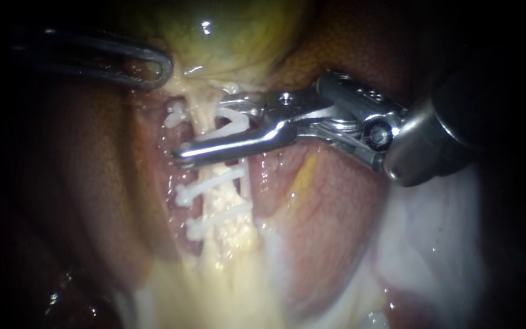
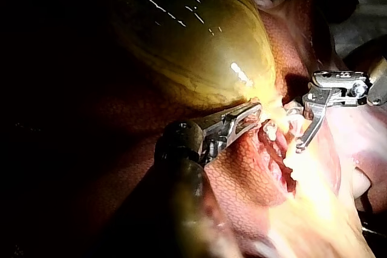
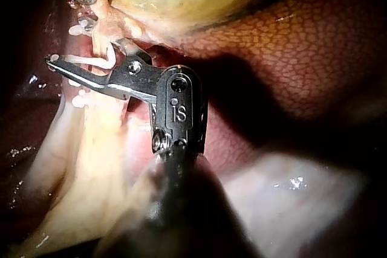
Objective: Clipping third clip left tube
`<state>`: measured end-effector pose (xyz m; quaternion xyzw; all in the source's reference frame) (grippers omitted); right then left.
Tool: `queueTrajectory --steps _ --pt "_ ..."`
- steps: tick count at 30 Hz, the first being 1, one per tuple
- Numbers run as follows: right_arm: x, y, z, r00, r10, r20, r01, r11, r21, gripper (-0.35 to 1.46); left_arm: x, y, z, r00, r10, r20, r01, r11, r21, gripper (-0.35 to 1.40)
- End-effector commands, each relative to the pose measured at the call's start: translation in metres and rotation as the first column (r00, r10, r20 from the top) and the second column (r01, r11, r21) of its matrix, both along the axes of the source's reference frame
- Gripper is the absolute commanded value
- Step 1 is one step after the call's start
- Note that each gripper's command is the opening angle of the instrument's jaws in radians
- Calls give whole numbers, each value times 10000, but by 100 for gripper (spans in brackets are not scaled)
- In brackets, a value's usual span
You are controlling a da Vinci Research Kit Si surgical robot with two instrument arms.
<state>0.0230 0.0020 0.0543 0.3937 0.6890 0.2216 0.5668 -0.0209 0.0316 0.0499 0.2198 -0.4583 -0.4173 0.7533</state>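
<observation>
A pale yellow tube (image 1: 223, 204) runs down from the greenish gallbladder (image 1: 232, 30). Two white clips (image 1: 211, 183) (image 1: 217, 220) sit shut across it. Higher up, my right instrument (image 1: 205, 131) reaches in from the right. Its jaws straddle the tube with a curved white clip (image 1: 234, 122) held between them. The right wrist view shows this clip (image 3: 91, 61) bowed around the tube, between the jaws. My left instrument (image 1: 153, 67) comes from the upper left. Its jaws (image 2: 251, 116) are shut on tissue at the gallbladder's neck.
Red-brown liver (image 3: 284, 46) lies to the right of the gallbladder and on both sides of the tube. Pale whitish tissue (image 1: 427, 244) spreads under my right instrument's shaft. The yellow strand widens toward the near edge (image 1: 238, 286).
</observation>
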Motion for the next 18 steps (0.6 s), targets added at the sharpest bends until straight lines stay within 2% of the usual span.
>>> queueTrajectory --steps 1,8,14,18 --pt "1 -1 -1 10000 -53 -26 53 10000 -5 41 0 0 0 10000 -3 -3 3 10000 3 -35" --pt "13 -7 -11 9999 -133 -97 133 9999 9 35 0 0 0 10000 -3 -3 3 10000 3 -35" --pt "7 1 -18 10000 -34 -44 35 10000 90 26 1 0 0 10000 0 -2 0 10000 3 -35" --pt "1 5 -16 10000 41 13 -41 9999 109 11 1 0 0 10000 1 -1 -1 10000 3 -35"
